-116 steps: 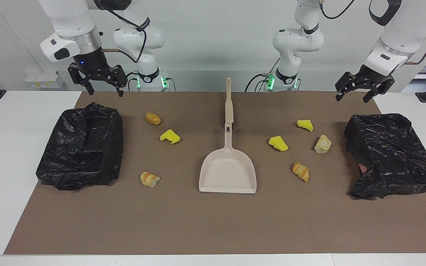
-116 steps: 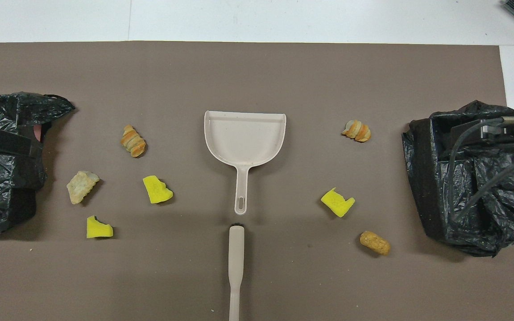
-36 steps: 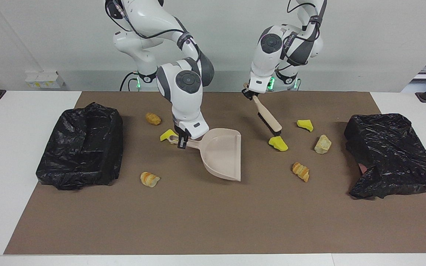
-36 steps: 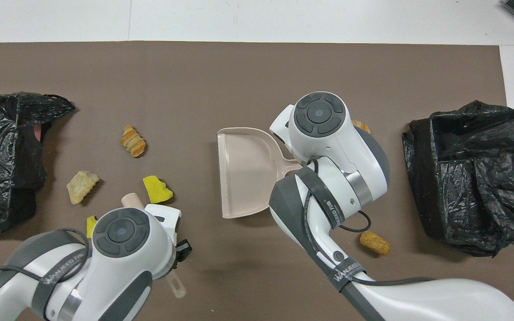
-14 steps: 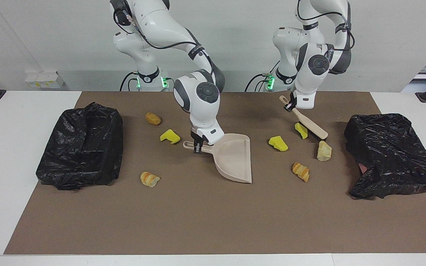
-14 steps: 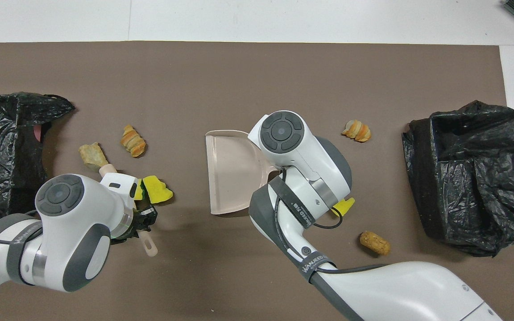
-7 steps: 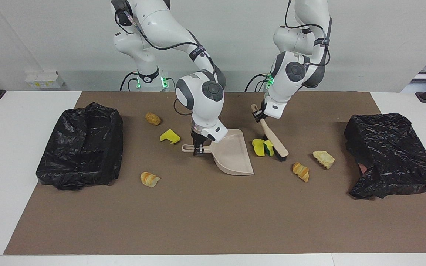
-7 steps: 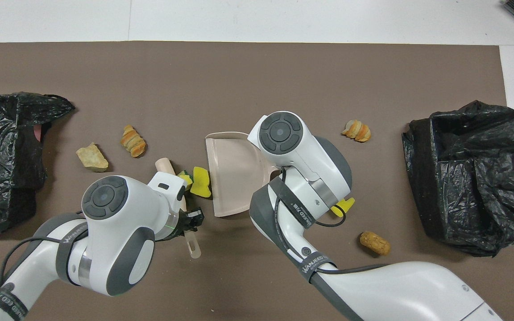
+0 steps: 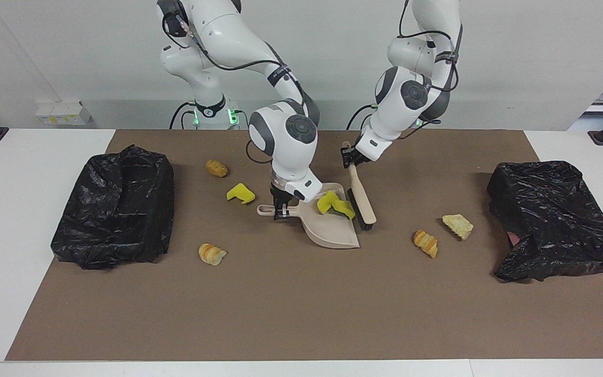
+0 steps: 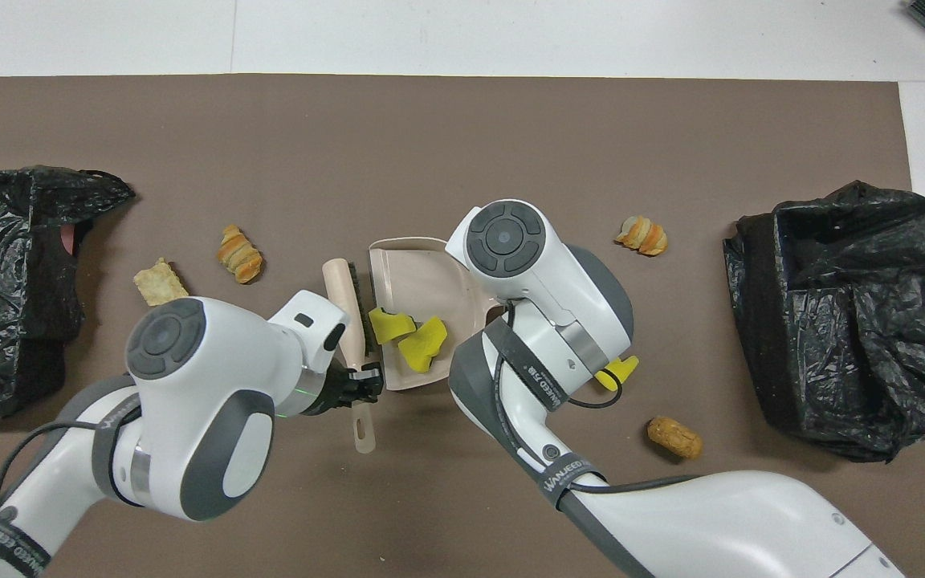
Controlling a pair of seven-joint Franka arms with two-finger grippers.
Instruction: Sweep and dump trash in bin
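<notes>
Since half a second ago, two yellow wedges (image 9: 334,203) have been swept into the dustpan (image 9: 327,230) at frame centre, lying crosswise. The brush (image 9: 361,201) is clamped in the left claw (image 9: 350,155), the dustpan handle in the right claw (image 9: 280,207).

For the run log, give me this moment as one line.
left gripper: shut on brush, at dustpan mouth | right gripper: shut on dustpan handle | two yellow wedges in dustpan | five scraps on mat
</notes>
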